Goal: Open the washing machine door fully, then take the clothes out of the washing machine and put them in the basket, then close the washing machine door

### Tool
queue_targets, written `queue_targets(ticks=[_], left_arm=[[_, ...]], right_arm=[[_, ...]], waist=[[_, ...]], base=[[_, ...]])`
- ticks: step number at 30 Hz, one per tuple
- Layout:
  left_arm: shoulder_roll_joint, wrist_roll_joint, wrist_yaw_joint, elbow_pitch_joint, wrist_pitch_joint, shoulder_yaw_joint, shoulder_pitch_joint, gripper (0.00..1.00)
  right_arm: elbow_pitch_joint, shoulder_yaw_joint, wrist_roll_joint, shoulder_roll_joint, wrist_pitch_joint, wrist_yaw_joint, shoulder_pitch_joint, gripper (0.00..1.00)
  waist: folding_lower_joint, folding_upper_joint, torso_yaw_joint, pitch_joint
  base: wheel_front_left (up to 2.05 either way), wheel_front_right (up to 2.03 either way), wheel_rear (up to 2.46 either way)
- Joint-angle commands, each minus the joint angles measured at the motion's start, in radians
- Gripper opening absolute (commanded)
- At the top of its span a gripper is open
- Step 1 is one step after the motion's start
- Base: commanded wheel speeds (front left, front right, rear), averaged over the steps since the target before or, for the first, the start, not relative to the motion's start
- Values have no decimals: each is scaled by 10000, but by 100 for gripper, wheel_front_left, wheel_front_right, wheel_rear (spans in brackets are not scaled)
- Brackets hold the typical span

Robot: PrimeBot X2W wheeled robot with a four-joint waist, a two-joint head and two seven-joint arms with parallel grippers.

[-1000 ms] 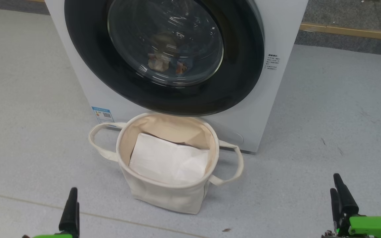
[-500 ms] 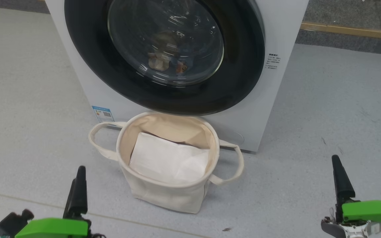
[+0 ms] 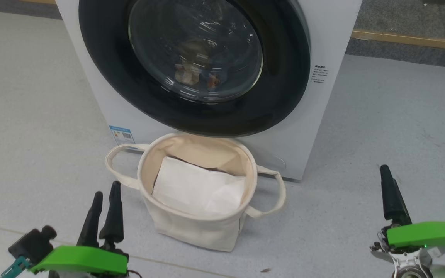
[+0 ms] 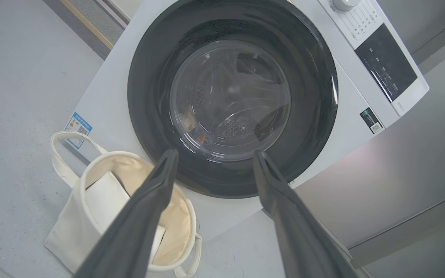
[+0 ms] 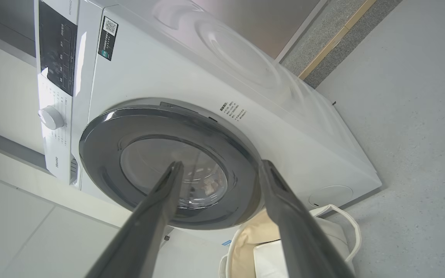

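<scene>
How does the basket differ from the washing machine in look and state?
The basket is cream canvas; the washing machine is white. The basket is open on top and holds a white sheet; the machine's door is shut, with clothes behind its glass. Both stand on the floor.

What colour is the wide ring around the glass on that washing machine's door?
Glossy black. The door's rim shows best in the left wrist view.

Basket (image 3: 191,227) before washing machine (image 3: 334,34); sheet (image 3: 197,191) in basket; clothes (image 3: 197,77) behind door (image 3: 284,96).
</scene>
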Motion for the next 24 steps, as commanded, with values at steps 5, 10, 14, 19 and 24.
queue_targets(ticks=[5, 10, 14, 19, 24], left_arm=[[345, 932, 229, -732, -256, -196, -658, 100], [521, 1585, 442, -997, -402, -541, -715, 100], [751, 2307, 695, -1209, -548, -893, -822, 100], [950, 2867, 930, -1376, -665, -1157, -928, 100], [1193, 3544, 1231, -1546, -811, -1523, -1056, 100]], right_arm=[[-597, 251, -773, -113, -251, 1, -676, 100], [-779, 348, -1342, -113, -397, 1, -756, 100], [-971, 441, -1965, -111, -544, 1, -847, 100], [-1119, 503, -2474, -111, -661, 1, -933, 100], [-1268, 562, -3073, -110, -807, 1, -1013, 100]], waist=[[-1, 0, -6, -40], [-1, 0, -7, -43], [-1, 0, 7, -20], [-1, 0, 19, 1], [-1, 0, 43, 0]], base=[[0, 0, 0], [0, 0, 0], [0, 0, 0], [0, 0, 0], [0, 0, 0]])
